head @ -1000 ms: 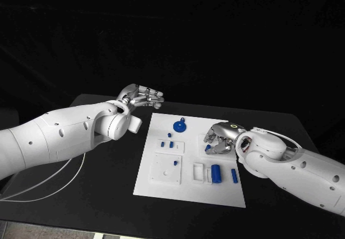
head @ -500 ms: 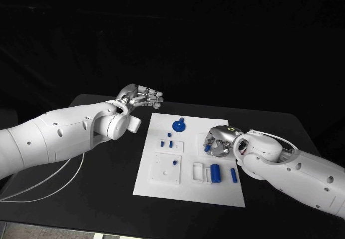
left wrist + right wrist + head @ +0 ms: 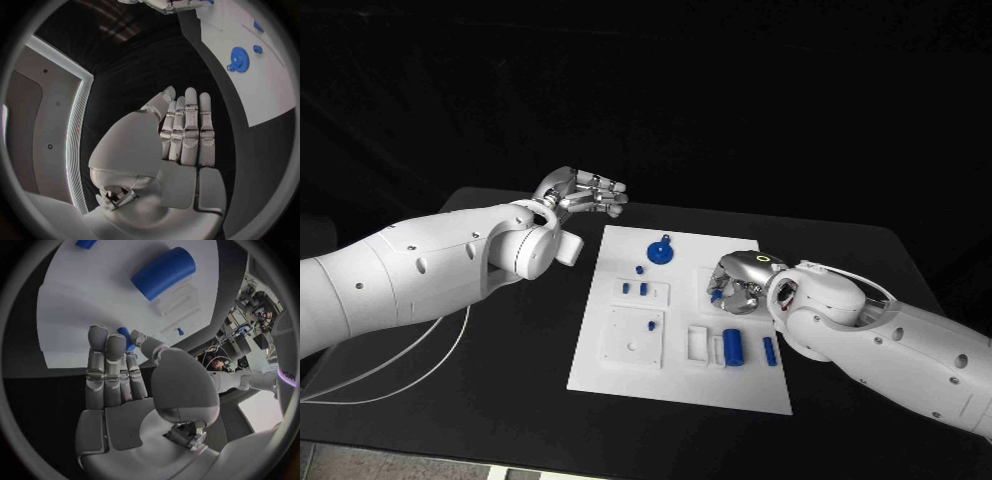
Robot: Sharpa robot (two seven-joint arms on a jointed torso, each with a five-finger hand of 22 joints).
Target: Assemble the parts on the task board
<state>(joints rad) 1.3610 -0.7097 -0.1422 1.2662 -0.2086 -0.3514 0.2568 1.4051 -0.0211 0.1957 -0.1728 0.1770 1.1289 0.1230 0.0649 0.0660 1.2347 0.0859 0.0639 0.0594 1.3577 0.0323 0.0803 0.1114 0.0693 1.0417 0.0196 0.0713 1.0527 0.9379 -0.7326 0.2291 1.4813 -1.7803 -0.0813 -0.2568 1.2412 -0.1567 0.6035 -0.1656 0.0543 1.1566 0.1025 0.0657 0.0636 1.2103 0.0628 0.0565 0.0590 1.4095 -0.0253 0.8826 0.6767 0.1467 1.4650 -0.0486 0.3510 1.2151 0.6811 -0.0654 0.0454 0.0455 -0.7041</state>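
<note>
On the near part of the white task board [image 3: 678, 375], a large blue cylinder [image 3: 733, 347] and a slim blue peg [image 3: 769, 349] lie untouched. Just beyond them the right hand [image 3: 737, 283] appears to pinch a small blue part [image 3: 125, 338] at its fingertips, low over the board; a loose pinch could let it slip or tilt as it goes in. Farther back sits the blue gear [image 3: 661, 251], and off the board's far corner the left hand [image 3: 584, 193] hangs empty, fingers straight.
</note>
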